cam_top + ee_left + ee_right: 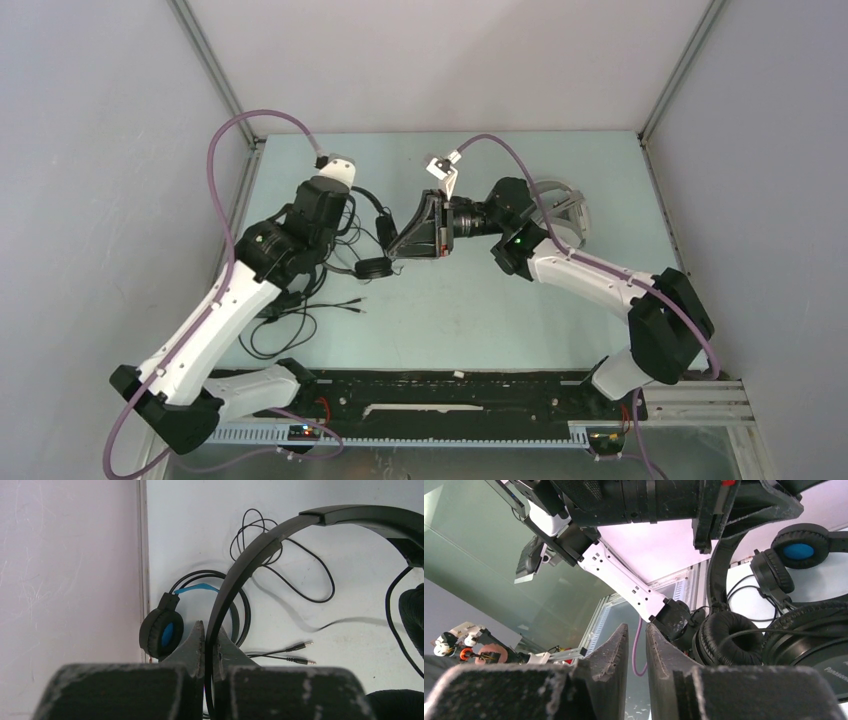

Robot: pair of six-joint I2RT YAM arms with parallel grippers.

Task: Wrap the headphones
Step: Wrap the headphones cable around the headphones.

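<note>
The left gripper (209,632) is clamping its fingers together on the headband of the black headset (260,550), pinching the band edge-on at the lower centre of the left wrist view. The right gripper (636,630) is standing with its fingers a little apart and nothing between them, just beside the ear pads (729,637) at the right of its own view.

From the clamp the band is arcing up and over to the upper right of the frame. Its long axis is running that way, with the cups hanging at the right edge — toward the right gripper. In the top view the headset is sitting left of centre above the table (480,310), between the two wrists.

Doing this step well likely means the left arm holding the band steady while the right takes the loose cable (300,587) close to the cup rather than near the jack plugs (300,652) — I cannot tell which strand belongs to this headset.

The blue-lined headset (161,632) is lying by the wall at left. The white headset (562,212) is lying at the right.
</note>
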